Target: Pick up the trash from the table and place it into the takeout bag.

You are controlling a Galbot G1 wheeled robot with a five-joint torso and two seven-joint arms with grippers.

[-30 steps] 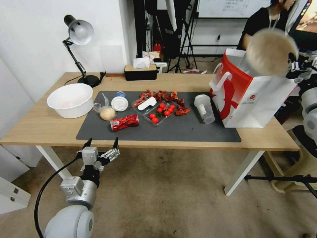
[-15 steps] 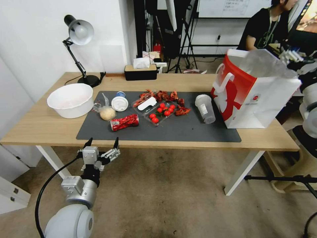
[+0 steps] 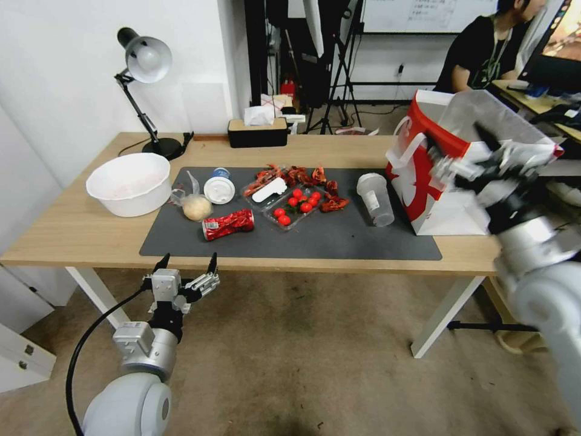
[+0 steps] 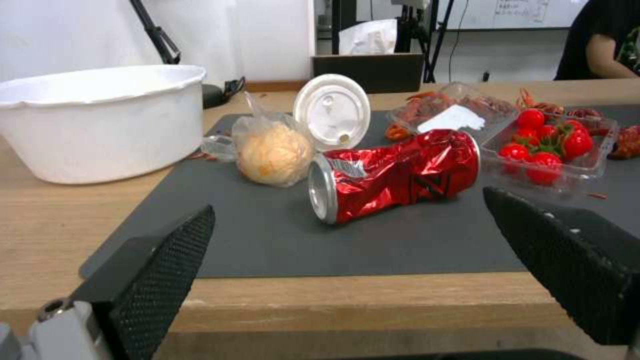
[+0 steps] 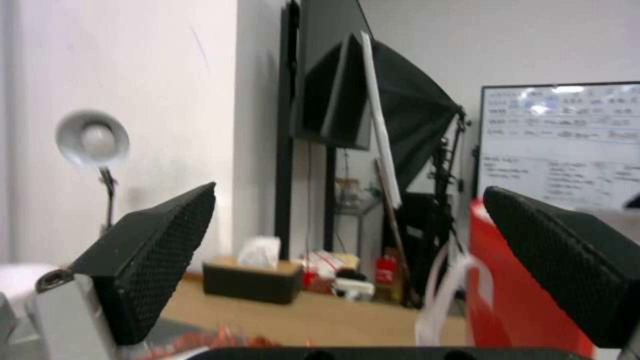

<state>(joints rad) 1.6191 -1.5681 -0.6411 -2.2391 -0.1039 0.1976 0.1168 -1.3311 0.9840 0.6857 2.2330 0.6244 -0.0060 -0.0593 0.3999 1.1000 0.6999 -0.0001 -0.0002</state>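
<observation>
The left tool (image 3: 186, 264) is held level in front of the near edge of the table (image 3: 72, 233), a little above its top, fingers spread wide and holding nothing, just as it did a second ago. In its wrist view the crushed red can (image 4: 393, 172) lies on its side straight ahead on the dark grey mat (image 4: 280, 240), with the clear bag with a beige bun (image 4: 273, 152) and the white-lidded cup (image 4: 332, 111) behind it.

The right tool (image 3: 466, 158) is blurred in front of the takeout bag (image 3: 451, 212), fingers wide apart and empty. A second ago it was raised beside the bag's top with the round beige bowl; now the bowl is gone from view and the arm has come down to the bag's near face.

On the mat a clear tub (image 3: 296, 208) holds red cherry tomatoes, another tray (image 3: 266, 189) holds red crayfish shells, and a clear plastic cup (image 3: 374, 198) lies beside the bag. A white bowl (image 3: 129, 183) stands at the table's left.
</observation>
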